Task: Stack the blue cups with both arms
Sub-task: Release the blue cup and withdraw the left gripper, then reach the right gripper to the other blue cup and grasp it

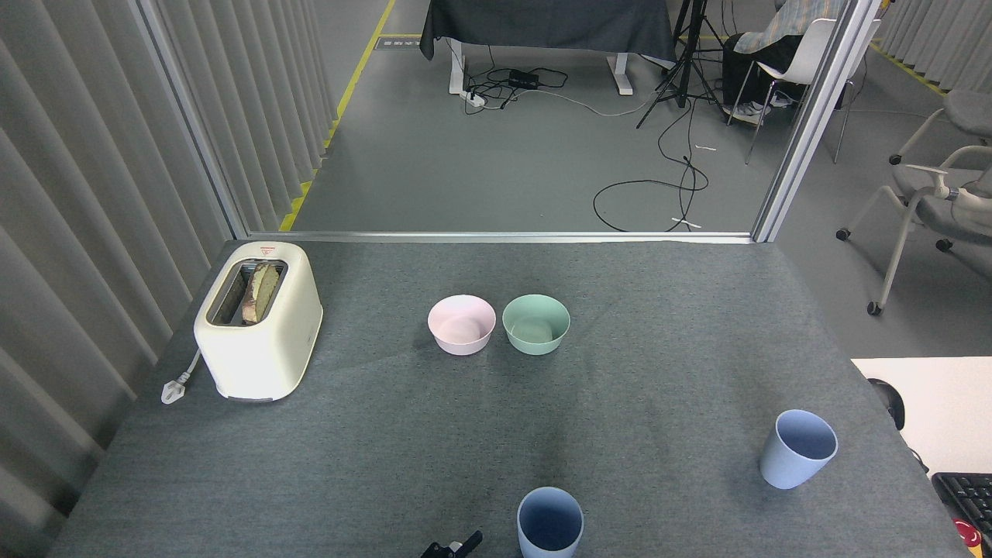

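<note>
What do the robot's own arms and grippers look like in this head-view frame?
Very little shows. Only a small black tip of one gripper pokes up at the bottom edge, left of the near blue cup: thin, dark, jointed-looking finger parts with glossy highlights. No cables, markings or lights can be made out. Which arm it belongs to cannot be told, and the other gripper is out of view.

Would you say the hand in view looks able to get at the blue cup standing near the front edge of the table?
Probably yes. Only the tip of the hand shows at the bottom edge, just left of the near blue cup, apart from it. Bare table lies between them, so nothing blocks the way.
</note>
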`<state>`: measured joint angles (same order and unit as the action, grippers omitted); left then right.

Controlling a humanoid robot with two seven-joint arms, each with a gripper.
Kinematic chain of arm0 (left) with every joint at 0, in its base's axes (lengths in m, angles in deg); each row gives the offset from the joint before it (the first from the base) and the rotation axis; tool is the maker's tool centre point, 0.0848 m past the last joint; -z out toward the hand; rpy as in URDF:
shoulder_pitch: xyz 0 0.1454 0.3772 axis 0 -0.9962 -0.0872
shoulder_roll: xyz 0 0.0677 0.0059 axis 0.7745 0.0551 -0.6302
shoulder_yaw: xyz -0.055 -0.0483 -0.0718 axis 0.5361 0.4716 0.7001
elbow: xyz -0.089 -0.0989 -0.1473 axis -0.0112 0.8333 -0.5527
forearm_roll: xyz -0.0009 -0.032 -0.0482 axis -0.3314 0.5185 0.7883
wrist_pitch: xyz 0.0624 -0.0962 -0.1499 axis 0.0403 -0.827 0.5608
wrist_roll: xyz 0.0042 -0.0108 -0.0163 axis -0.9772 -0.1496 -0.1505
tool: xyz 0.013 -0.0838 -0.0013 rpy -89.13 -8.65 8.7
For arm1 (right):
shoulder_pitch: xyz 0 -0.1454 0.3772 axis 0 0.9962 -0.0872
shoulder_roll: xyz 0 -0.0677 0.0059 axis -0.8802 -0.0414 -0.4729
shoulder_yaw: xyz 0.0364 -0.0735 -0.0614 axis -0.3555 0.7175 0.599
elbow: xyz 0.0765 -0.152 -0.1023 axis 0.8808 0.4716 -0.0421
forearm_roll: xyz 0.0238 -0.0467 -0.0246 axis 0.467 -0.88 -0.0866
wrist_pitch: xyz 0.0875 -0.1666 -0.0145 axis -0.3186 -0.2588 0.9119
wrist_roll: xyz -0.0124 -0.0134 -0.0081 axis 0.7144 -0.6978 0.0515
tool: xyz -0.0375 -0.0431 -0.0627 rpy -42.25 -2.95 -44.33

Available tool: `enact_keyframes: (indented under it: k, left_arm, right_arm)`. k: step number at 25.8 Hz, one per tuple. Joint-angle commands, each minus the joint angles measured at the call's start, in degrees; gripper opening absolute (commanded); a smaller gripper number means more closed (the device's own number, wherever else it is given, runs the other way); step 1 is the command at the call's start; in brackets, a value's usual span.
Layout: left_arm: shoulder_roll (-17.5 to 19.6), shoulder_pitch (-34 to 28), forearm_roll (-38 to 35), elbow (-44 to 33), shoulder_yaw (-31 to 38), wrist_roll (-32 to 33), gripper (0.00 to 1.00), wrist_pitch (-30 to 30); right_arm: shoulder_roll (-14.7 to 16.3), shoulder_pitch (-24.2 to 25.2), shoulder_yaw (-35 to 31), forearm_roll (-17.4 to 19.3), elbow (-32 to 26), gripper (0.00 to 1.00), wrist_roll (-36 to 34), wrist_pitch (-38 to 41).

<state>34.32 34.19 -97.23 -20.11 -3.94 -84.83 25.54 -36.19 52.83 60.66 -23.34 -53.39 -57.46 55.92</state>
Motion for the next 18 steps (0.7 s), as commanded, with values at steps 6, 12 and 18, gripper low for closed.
enact_keyframes:
  k: [6, 12, 18]
  left_arm:
    - [0.6, -1.0, 5.6, 3.8, 24.8, 0.0, 1.00, -0.5]
    - [1.4, -1.7, 10.8, 4.6, 31.2, -0.2, 1.00, -0.5]
    - [1.4, -1.7, 11.3, 4.6, 31.6, -0.2, 1.00, -0.7]
  right_arm:
    - [0.6, -6.6, -2.3, 1.0, 5.3, 1.00, 0.9, 0.1]
    - [1.2, -14.5, -7.0, 6.2, 13.5, 1.00, 2.1, 1.3]
    - [8.9, -18.6, -11.8, 13.4, 18.4, 1.00, 2.2, 3.3]
